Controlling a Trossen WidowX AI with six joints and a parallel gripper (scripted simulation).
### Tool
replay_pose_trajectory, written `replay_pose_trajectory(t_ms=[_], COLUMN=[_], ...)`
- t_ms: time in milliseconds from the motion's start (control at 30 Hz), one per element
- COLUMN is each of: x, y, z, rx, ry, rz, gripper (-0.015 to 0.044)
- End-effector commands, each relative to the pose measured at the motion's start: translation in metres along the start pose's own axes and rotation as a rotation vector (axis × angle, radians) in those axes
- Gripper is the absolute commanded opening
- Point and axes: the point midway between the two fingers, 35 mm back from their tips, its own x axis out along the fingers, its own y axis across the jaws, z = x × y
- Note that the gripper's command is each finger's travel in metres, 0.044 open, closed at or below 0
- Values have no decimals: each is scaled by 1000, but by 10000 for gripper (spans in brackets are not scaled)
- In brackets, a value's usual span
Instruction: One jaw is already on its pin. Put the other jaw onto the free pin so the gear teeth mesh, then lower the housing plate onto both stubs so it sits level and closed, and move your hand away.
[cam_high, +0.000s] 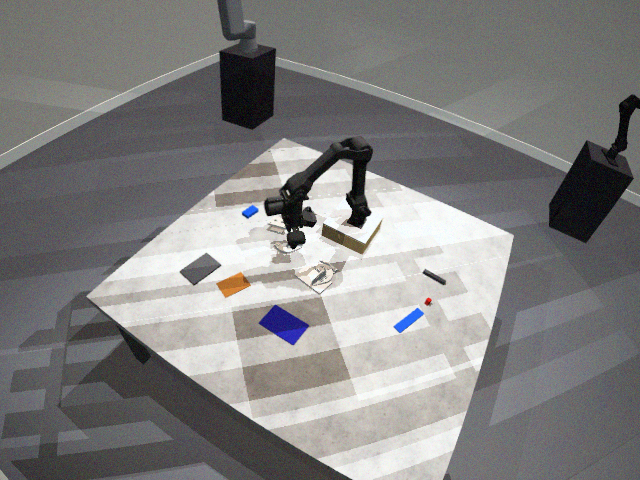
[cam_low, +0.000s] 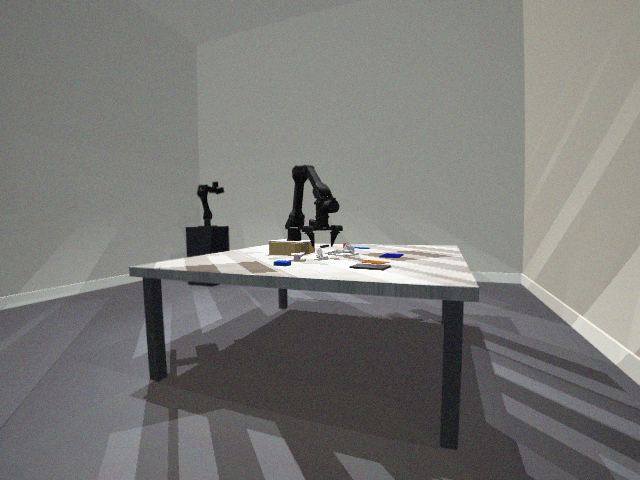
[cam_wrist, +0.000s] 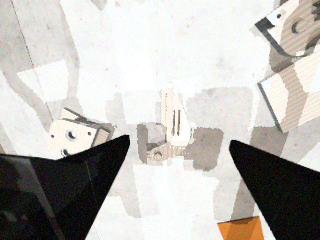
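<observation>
My gripper (cam_high: 303, 236) (cam_low: 323, 245) (cam_wrist: 178, 141) is open and points down over the loose jaw (cam_high: 287, 248) (cam_low: 321, 254) (cam_wrist: 183, 122). In the wrist view this pale jaw lies on the table between and slightly beyond the fingertips, with nothing gripped. The housing plate (cam_high: 277, 223) (cam_wrist: 76, 136), pale with round holes, lies beside the left finger, which partly covers it. The pale base (cam_high: 306, 275) (cam_wrist: 295, 95) stands at the right in the wrist view, with the other jaw (cam_wrist: 289, 39) on it, cut by the frame edge. The free pin cannot be made out.
The arm stands on a box (cam_high: 343, 238) (cam_low: 289, 248). A small blue block (cam_high: 250, 211) (cam_low: 282, 262), a dark grey plate (cam_high: 200, 268), an orange plate (cam_high: 233, 284) (cam_wrist: 242, 229) and a dark blue plate (cam_high: 283, 324) lie around. A black bar (cam_high: 434, 276), red cube (cam_high: 428, 301) and blue strip (cam_high: 408, 320) lie farther off.
</observation>
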Motion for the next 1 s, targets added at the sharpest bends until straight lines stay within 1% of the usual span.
replay_pose_trajectory(t_ms=[0, 733, 967], x=[11, 46, 48], y=[0, 0, 0], z=[2, 4, 4], rx=[-4, -4, -4], ry=[-14, -15, -15], rz=[-1, -1, -1], gripper=[440, 440, 440])
